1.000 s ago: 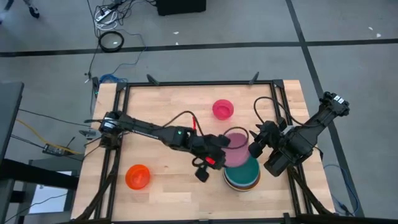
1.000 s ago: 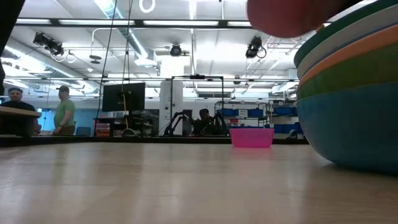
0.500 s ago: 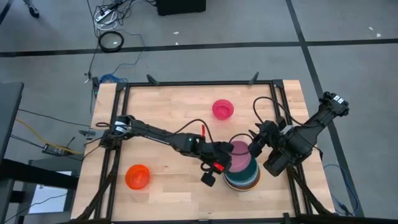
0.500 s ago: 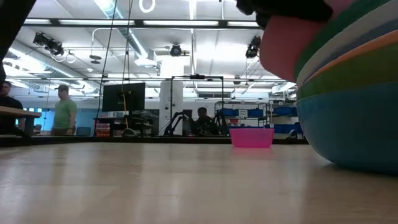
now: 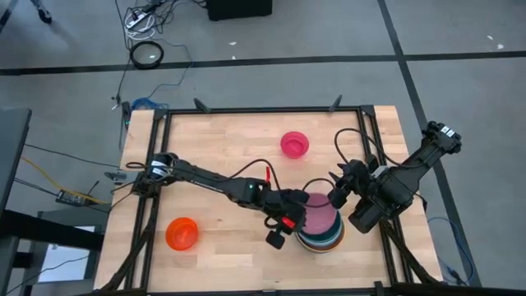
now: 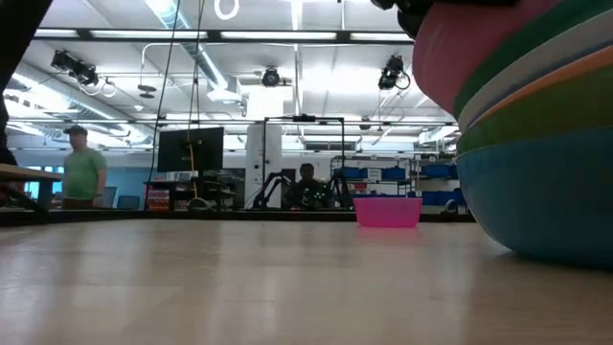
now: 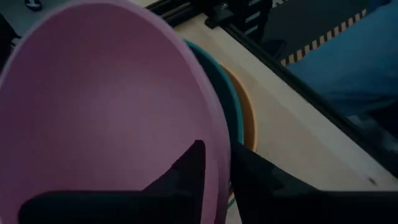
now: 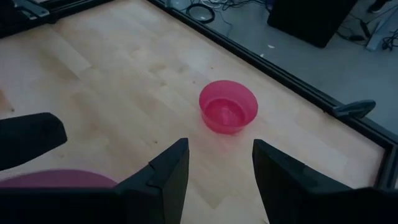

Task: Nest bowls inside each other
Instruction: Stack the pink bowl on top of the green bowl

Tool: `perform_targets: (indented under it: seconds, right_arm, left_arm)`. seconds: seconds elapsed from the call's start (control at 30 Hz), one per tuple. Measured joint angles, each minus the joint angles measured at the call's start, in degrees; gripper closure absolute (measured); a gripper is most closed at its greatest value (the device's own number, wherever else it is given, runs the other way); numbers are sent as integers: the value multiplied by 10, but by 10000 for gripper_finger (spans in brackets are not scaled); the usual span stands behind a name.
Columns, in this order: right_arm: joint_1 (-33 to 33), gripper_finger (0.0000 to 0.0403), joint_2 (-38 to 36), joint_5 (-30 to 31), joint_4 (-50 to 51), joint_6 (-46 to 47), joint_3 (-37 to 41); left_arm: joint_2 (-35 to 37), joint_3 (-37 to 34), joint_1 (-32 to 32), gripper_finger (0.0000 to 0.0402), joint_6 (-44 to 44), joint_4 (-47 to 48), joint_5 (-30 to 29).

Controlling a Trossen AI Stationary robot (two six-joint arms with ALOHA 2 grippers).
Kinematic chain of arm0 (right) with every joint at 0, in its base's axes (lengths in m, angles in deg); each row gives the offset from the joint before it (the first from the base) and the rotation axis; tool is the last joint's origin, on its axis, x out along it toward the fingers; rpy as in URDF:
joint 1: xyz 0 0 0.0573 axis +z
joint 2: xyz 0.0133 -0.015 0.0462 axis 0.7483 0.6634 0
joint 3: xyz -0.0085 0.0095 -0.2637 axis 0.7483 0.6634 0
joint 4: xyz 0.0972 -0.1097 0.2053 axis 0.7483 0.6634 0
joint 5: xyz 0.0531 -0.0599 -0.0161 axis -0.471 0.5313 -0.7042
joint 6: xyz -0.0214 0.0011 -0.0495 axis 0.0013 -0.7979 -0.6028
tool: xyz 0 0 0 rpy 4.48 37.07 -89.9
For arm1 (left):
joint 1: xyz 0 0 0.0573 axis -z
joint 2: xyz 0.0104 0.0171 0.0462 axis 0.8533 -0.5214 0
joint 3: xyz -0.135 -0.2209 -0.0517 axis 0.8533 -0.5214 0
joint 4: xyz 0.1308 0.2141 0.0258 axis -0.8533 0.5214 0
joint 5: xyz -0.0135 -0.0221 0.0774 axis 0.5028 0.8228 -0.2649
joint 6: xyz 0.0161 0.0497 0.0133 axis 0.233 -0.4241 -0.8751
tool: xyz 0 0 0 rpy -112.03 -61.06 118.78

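Nested stack of bowls [image 5: 319,228] sits front right on the desk [image 5: 214,144]; one lone bowl [image 5: 294,145] behind it, another bowl [image 5: 182,233] front left

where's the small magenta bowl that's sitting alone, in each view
High view: magenta bowl near the table's far edge, beyond the stack.
Low view: far off, centre-right, left of the stack.
Left wrist view: not in it.
Right wrist view: centre, beyond the fingers.
Shared landmark: the pink bowl topping the stack.
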Motion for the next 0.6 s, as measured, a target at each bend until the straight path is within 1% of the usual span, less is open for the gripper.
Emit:
perform_targets:
  seconds: [0.2,0.37,0.47,0.6]
  right_arm:
    - [0,238,0,0,0,0,0]
    - [0,238,0,-1,0,0,0]
    - [0,238,0,-1,0,0,0]
    - [0,238,0,-1,0,0,0]
  left_arm:
    - [0,12,0,322,9,-4,8]
    - [0,35,0,321,10,14,17]
    - [1,37,0,321,26,15,23]
    - [1,37,-1,321,67,10,60]
